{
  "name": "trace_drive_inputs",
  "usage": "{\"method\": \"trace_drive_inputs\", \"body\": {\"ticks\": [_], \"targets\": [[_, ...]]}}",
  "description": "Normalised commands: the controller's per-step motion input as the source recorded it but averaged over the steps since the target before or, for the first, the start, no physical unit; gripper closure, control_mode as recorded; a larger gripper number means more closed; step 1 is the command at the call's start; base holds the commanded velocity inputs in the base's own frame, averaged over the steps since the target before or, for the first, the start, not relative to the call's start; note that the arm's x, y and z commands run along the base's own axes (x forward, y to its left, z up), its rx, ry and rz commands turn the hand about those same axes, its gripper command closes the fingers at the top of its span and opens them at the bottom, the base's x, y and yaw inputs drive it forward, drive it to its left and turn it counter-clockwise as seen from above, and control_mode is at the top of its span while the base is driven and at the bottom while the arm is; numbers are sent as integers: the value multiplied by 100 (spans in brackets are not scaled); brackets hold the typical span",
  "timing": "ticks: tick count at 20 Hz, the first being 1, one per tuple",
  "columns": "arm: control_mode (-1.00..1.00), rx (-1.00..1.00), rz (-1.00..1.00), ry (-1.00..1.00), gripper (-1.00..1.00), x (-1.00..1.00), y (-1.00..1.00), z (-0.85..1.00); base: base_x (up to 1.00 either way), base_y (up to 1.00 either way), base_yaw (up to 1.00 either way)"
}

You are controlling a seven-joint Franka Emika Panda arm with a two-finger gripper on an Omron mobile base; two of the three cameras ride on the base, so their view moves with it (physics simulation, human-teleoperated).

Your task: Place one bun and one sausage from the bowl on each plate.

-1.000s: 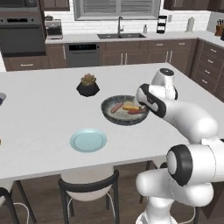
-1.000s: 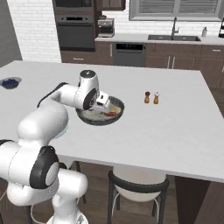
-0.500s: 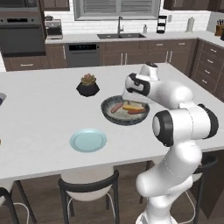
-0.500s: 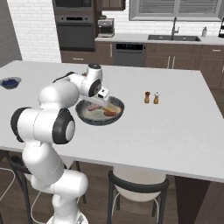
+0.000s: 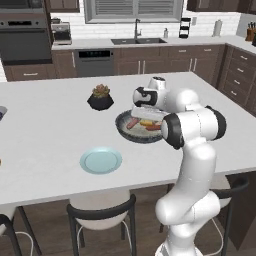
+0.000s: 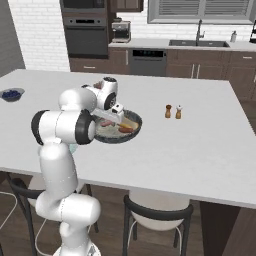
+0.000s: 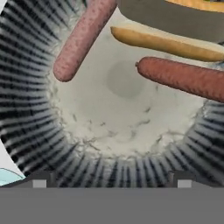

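Two sausages: I see one upper left (image 7: 83, 39) and one at right (image 7: 183, 78) in hand view, both lying on the bowl's pale speckled floor.
Buns: one tan bun (image 7: 166, 43) betw. the sausages; edge of a second (image 7: 201, 4) at top right, partly behind a dark bar.
Bowl (image 5: 125, 131): on the island counter (image 5: 45, 130), near mid, w/ food inside; ribbed dark wall (image 7: 26, 105) rings the hand view.
Gripper (image 5: 145, 116): low over the bowl, pointing down into it. Only the fingertips (image 7: 39, 180) show, at the bottom, well apart; nothing betw. them, so I read it as spread & empty.
Teal plate (image 5: 101, 160): bare, on counter nearer the stools, well apart from bowl; a sliver shows at lower left of hand view.
Plant pot (image 5: 100, 98): beside bowl, sink side.
Salt & pepper (image 6: 173, 111): on counter, near the bowl.
Berry bowl (image 6: 11, 93): far counter edge.
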Motion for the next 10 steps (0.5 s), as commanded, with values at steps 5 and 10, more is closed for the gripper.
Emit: {"method": "trace_drive_inputs", "body": {"ticks": [5,10], "targets": [[-100,0,-6,-5,-100,80,24,-31,0,0,0],[-100,1,-6,0,-100,34,6,-16,0,0,0]]}}
